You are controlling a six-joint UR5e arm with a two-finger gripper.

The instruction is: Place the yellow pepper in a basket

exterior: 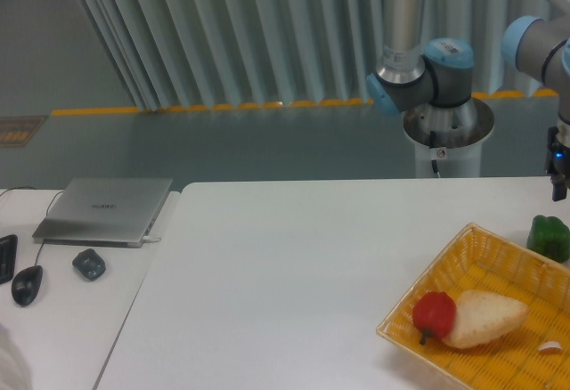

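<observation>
Several items lie in the basket (pixel 499 256): a red pepper (pixel 434 314) and, touching it, a pale piece of bread, with another small item at the right. The basket sits at the bench's (pixel 294 265) right front corner, cut off by the frame edge. The pale item is not the task's thing; the yellow pepper cannot be clearly made out. Whether the placement is already achieved cannot be told.

A green pepper (pixel 549 237) rests on the bench just beyond the basket's far rim, outside it.

Only a sliver of the tool (pixel 558 176) shows at the right frame edge, above the green pepper and apart from it. Whether its fingers are wide or narrow cannot be told; nothing is seen held.

Recommendation for the step in hand: withdraw the arm upward and clear, avoiding any sweep across the basket rim or the green pepper, since a nudge to the low flared side could roll the contents out. Confirm the yellow pepper lies fully inside the rim.

A laptop (pixel 105 209) and a mouse (pixel 27 285) sit on the adjoining bench at left, well apart.
</observation>
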